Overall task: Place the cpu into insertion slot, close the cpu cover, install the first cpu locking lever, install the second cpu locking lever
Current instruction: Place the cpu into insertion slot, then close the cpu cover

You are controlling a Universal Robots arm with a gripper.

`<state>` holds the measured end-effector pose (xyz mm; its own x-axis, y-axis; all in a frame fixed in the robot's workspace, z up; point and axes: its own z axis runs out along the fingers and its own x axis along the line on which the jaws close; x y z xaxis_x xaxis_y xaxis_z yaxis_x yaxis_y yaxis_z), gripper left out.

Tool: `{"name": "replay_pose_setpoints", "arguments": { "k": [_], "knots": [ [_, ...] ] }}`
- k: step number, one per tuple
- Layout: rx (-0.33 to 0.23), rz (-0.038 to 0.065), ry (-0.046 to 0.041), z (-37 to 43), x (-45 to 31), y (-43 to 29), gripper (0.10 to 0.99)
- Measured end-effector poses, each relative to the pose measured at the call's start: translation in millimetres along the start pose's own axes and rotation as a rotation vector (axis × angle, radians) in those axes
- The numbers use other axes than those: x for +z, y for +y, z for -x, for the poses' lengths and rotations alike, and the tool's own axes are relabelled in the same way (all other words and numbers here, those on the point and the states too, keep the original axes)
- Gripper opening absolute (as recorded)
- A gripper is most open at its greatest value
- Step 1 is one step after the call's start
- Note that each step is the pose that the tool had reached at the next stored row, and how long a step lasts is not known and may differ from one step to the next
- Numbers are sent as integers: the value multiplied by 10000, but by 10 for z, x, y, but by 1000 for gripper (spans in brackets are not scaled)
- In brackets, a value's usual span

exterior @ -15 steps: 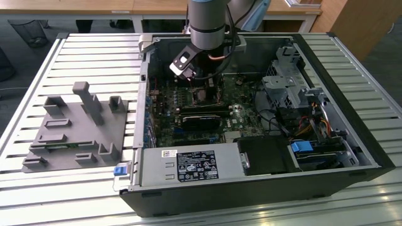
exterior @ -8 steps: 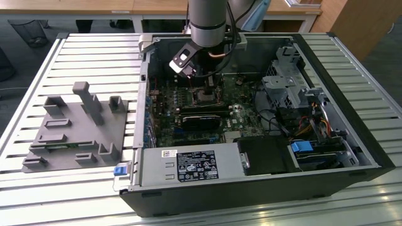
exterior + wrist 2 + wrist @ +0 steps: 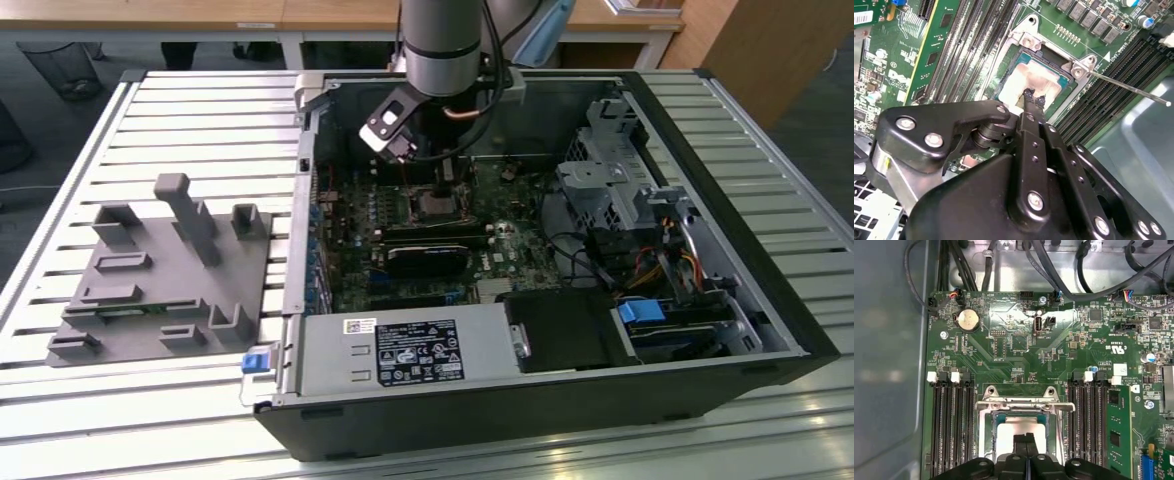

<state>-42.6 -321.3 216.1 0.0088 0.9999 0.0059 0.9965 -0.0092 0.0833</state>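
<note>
The cpu (image 3: 1021, 82) lies flat in the insertion slot (image 3: 986, 432), its pale metal face up and a teal edge showing around it. The silver cpu cover (image 3: 1026, 40) frames it, and its hinge end (image 3: 1024, 399) lies toward the board's middle. A thin silver locking lever (image 3: 1129, 87) sticks out sideways over the memory slots, unlatched. My gripper (image 3: 1033, 96) is shut, fingers pressed together with nothing between them, tips right at the cpu's face (image 3: 1009, 426). In the exterior view the gripper (image 3: 447, 180) reaches down into the case over the socket (image 3: 438, 205).
Long black memory slots (image 3: 949, 425) flank the socket on both sides. A green expansion card (image 3: 1119, 430) stands close by. Black cables (image 3: 1054, 265) run along the case wall. Outside the case a grey fixture (image 3: 160, 270) lies on the slatted table at the exterior view's left.
</note>
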Motion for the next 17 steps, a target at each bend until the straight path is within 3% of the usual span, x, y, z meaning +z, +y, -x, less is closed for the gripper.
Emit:
{"name": "replay_pose_setpoints", "arguments": {
  "k": [17],
  "knots": [
    [0,-81,-1,-1,-162,15,106]
  ]
}}
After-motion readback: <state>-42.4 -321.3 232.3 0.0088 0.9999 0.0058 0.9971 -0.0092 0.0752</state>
